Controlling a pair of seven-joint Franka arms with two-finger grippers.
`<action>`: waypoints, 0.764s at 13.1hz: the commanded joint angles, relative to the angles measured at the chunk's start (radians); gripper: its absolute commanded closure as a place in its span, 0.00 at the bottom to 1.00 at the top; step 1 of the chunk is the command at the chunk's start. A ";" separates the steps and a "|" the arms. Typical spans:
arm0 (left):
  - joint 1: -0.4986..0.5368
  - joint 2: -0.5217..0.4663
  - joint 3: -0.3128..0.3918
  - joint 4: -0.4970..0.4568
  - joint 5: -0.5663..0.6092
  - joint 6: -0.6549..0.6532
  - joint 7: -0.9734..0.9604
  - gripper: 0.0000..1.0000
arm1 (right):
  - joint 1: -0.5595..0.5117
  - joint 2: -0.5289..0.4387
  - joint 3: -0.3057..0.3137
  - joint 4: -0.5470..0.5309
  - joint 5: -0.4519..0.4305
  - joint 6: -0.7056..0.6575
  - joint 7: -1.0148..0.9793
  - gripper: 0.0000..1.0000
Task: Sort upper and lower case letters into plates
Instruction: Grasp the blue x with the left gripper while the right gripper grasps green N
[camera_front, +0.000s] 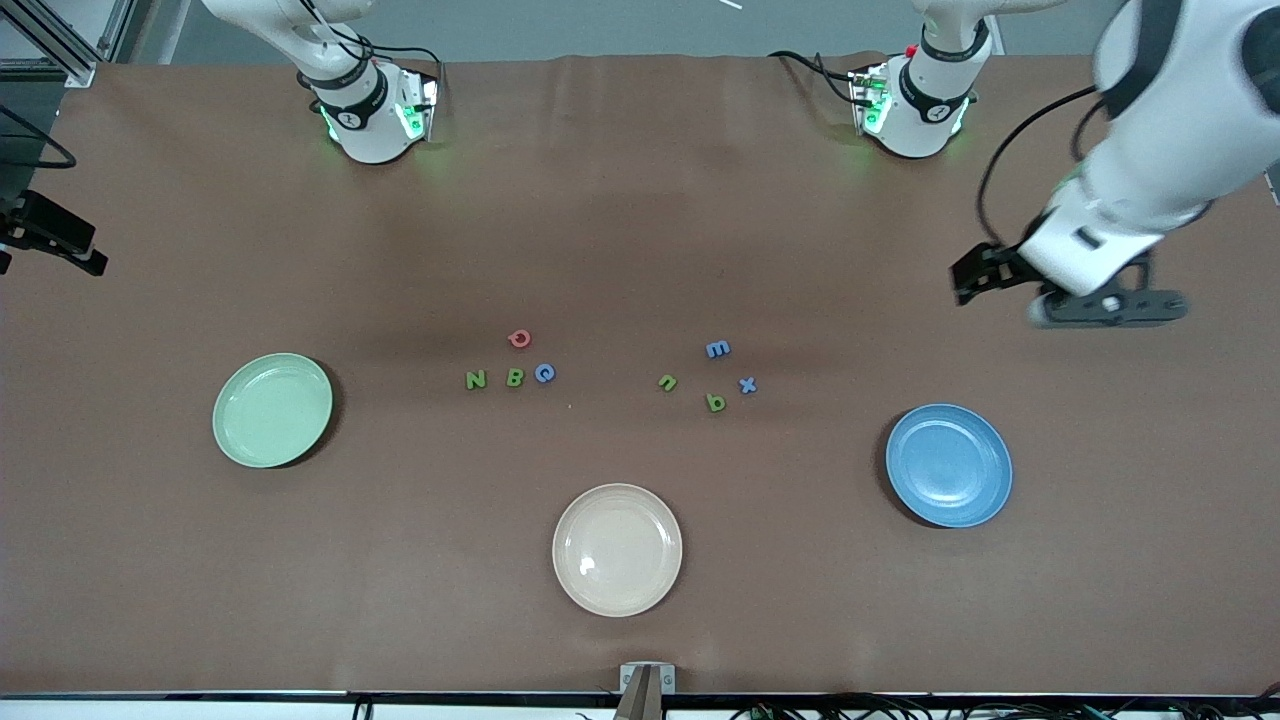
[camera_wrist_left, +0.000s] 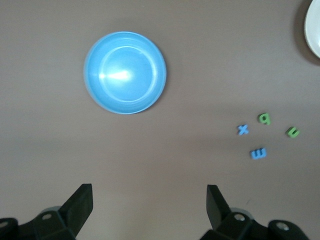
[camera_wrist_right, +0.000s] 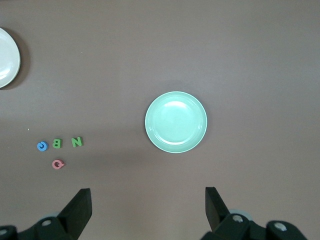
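We see eight small flat letters that look like foam or light plastic, lying in two loose groups on the brown matte table cover (camera_front: 640, 200): a red Q (camera_front: 519, 338), a green N (camera_front: 475, 379), a green B (camera_front: 514, 377) and a blue C (camera_front: 544, 373) on the right arm's side, and a blue m (camera_front: 717, 349), a green n (camera_front: 667, 382), a green p (camera_front: 715, 402) and a blue x (camera_front: 747, 385) on the left arm's side. We judge that they are very light and a little soft, so a pinch across the flat sides, from above, should hold them, but they lie low on the cover and may slide or tip when a finger touches them. Taking the letters as our landmark, the pale mint green round shallow plate (camera_front: 272, 410) lies well apart from them toward the right arm's end, and the medium blue round shallow plate (camera_front: 948, 465) well apart toward the left arm's end; both are smooth, glossy and empty. The cream-beige round plate (camera_front: 617, 549) lies nearer to the front camera than the letters, between the two groups. The left gripper (camera_front: 1060, 290) hangs with its fingers spread wide over the bare cover toward the left arm's end. The right gripper (camera_wrist_right: 148, 210) shows at the left edge of the front view, high over the cover near the mint plate, fingers also wide apart and holding nothing.
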 joint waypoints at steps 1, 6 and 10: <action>0.003 0.034 -0.065 -0.129 -0.004 0.184 -0.127 0.00 | 0.047 0.021 -0.003 0.009 0.011 -0.002 0.025 0.00; -0.070 0.252 -0.139 -0.169 0.085 0.426 -0.378 0.00 | 0.165 0.113 -0.003 0.009 0.012 0.015 0.026 0.00; -0.133 0.416 -0.139 -0.158 0.253 0.593 -0.593 0.03 | 0.266 0.243 -0.003 0.006 0.012 0.058 0.023 0.00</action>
